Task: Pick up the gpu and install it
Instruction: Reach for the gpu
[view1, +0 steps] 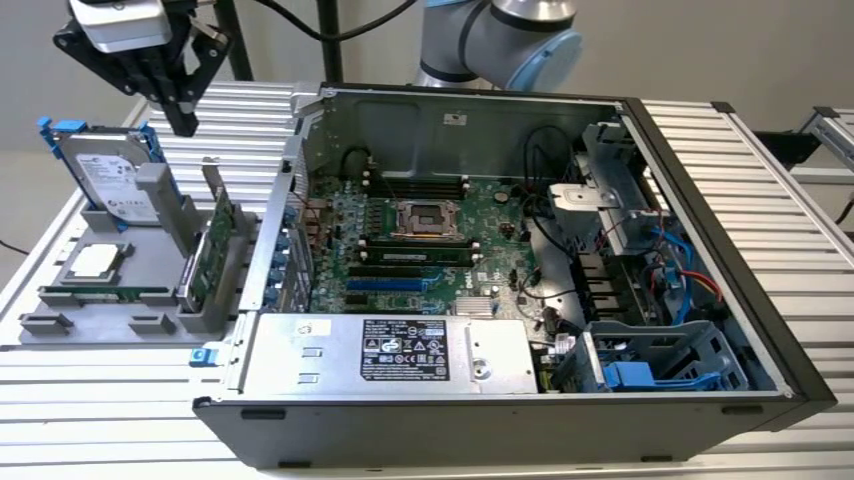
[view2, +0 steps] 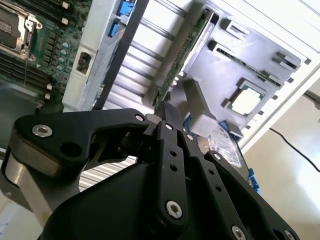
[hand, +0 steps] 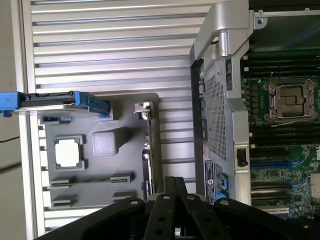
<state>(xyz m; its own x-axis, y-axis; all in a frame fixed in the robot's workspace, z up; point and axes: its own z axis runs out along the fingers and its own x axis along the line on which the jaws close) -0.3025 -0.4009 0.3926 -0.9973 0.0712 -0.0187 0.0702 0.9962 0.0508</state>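
The gpu (view1: 222, 238) stands on edge in a slot of the grey parts holder (view1: 94, 328), at the exterior view's left of the open computer case (view1: 694, 250). Its green board edge shows in both wrist views (view2: 183, 54) (hand: 148, 150), with its metal bracket towards the back. My gripper (view1: 180, 120) hangs well above the holder, behind the gpu and apart from it. The black fingers point down and are shut with nothing between them (view2: 165, 107) (hand: 174, 181). The motherboard (view1: 414, 240) lies flat inside the case, with blue expansion slots (view1: 387, 285) near the front.
On the holder also stand a silver hard drive in a blue frame (view1: 114, 175), a processor (view1: 94, 262) and a thin memory stick (view1: 107, 293). The case's raised side wall (view1: 274, 240) stands between holder and motherboard. A power supply (view1: 400, 350) fills the case's front left in the exterior view.
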